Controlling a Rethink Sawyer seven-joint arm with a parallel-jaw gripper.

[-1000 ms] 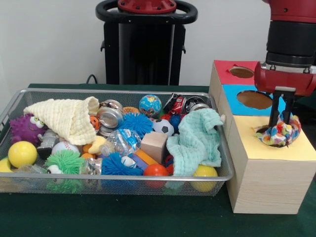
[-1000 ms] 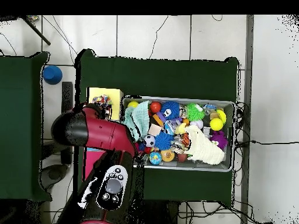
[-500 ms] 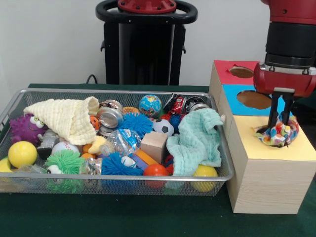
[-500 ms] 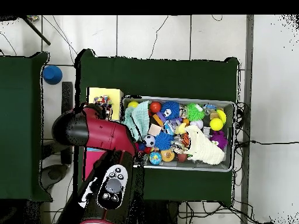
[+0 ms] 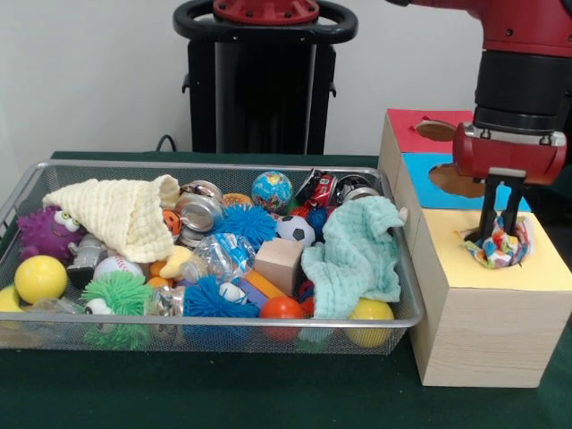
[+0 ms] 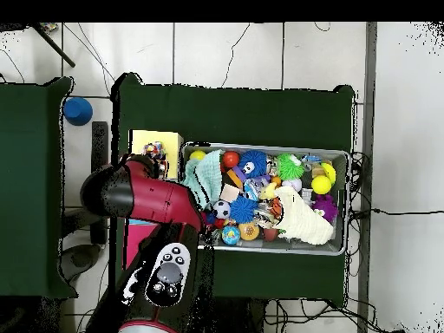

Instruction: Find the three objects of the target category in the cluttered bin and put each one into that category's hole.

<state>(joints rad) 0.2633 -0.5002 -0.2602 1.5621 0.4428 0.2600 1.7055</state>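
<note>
Multicoloured cloth [image 5: 500, 251] sits bunched in the hole of the yellow panel [image 5: 483, 273] on the wooden box [image 5: 487, 335], partly sunk in. My gripper [image 5: 498, 234] stands upright right over it, fingers [image 5: 485, 214] close together and reaching into the fabric, clenched on it as far as I can see. Beside the box, the wire bin [image 5: 268, 332] holds a green cloth [image 5: 353, 255] and a cream cloth [image 5: 121, 213] among balls.

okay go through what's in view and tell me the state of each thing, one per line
Gripper: fingers down over the yellow hole, either side of the multicoloured cloth.
Multicoloured cloth: bunched, sitting in the yellow hole.
Green cloth: draped over the bin's rim.
Yellow cloth: crumpled on the toys.
Wire bin: full.
</note>
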